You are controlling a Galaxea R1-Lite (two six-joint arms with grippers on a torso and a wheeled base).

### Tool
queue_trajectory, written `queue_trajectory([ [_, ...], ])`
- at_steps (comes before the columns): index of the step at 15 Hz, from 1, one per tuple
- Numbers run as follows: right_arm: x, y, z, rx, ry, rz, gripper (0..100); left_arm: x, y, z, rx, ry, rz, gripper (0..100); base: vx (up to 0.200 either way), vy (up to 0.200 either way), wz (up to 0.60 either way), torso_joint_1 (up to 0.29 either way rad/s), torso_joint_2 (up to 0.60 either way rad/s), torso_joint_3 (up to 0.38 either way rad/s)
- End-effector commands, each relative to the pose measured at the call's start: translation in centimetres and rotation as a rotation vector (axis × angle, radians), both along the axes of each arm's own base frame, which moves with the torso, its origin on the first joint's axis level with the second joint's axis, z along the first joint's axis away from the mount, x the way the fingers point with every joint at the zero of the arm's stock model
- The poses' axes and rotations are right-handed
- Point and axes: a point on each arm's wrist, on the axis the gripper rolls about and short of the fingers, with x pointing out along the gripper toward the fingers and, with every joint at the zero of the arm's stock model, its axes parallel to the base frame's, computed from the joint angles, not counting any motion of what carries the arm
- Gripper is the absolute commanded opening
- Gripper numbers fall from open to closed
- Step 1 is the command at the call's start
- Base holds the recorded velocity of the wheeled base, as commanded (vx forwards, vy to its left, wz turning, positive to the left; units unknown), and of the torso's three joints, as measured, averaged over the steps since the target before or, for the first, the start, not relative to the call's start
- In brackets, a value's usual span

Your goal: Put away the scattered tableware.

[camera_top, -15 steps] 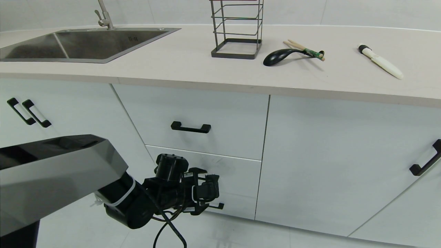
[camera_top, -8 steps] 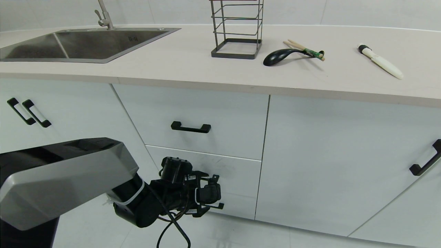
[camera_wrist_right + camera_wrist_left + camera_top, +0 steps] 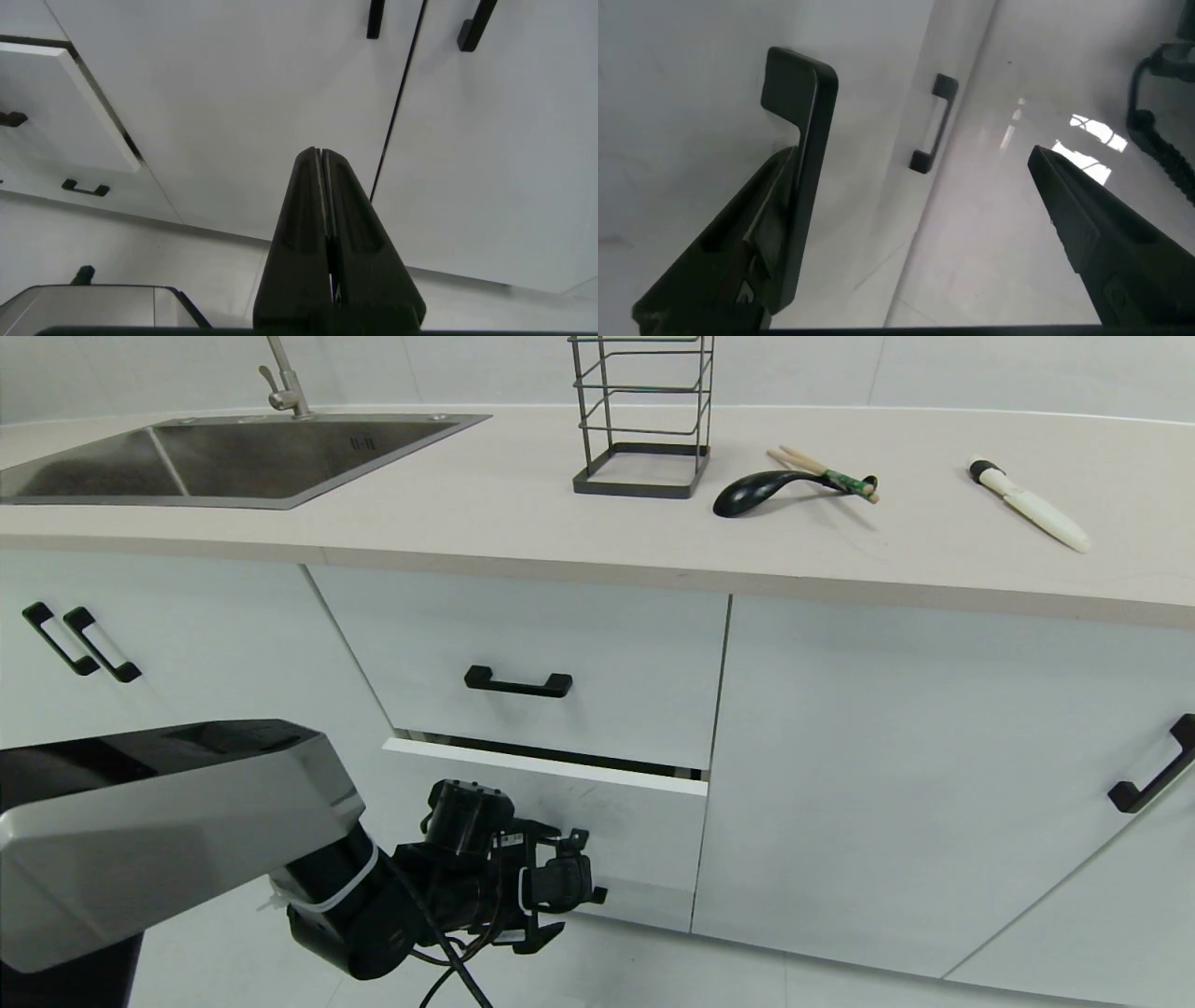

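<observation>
1. The black spoon [image 3: 754,491], the chopsticks [image 3: 822,469] and the white tool with a black end [image 3: 1029,510] all lie up on the counter [image 3: 467,513]; the left gripper [image 3: 565,896] is far below them by the lower drawer [image 3: 607,803]; they are well apart from it, up and off to the right.
2. The spoon lies long-ways along the counter; its bowl points left at the wire rack [image 3: 640,420] just beside it; its handle points right.
3. The chopsticks lie slanted, far ends back and left, near ends right; they touch the tip of the spoon's handle.
4. The white tool lies slanted too; its black end points back and left, its white end front and right; it is well apart from the spoon.
5. The left gripper is spread wide; the drawer handle [image 3: 799,177] stands between its two fingers [image 3: 738,252], right next to one; I can't tell if it touches.
6. The lower drawer is out a little, with a dark gap along its top.
7. The right gripper [image 3: 320,157] is pinched tight with nothing in it; white cabinet doors [image 3: 234,103] are in front of it.
</observation>
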Motion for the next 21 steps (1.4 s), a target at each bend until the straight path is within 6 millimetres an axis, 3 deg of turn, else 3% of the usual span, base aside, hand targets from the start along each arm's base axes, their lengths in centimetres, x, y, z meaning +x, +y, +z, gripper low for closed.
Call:
queue_trajectory([
  [1, 0.0, 0.0, 0.0, -0.002, 0.0, 0.0, 0, -0.1, 0.1, 0.6, -0.004, -0.012, 0.002, 100, 0.0, 0.0, 0.0, 0.0, 0.0, 0.0],
  [10, 0.0, 0.0, 0.0, -0.001, 0.0, 0.0, 0, -1.7, 0.7, 2.0, -0.009, -0.019, 0.001, 100, 0.0, 0.0, 0.0, 0.0, 0.0, 0.0],
  [17, 0.0, 0.0, 0.0, -0.001, 0.0, 0.0, 0, -5.5, 2.0, 5.2, -0.024, -0.049, -0.01, 100, 0.0, 0.0, 0.0, 0.0, 0.0, 0.0],
  [21, 0.0, 0.0, 0.0, -0.001, 0.0, 0.0, 0, -6.7, 1.4, 7.7, -0.061, -0.125, -0.049, 100, 0.0, 0.0, 0.0, 0.0, 0.0, 0.0],
])
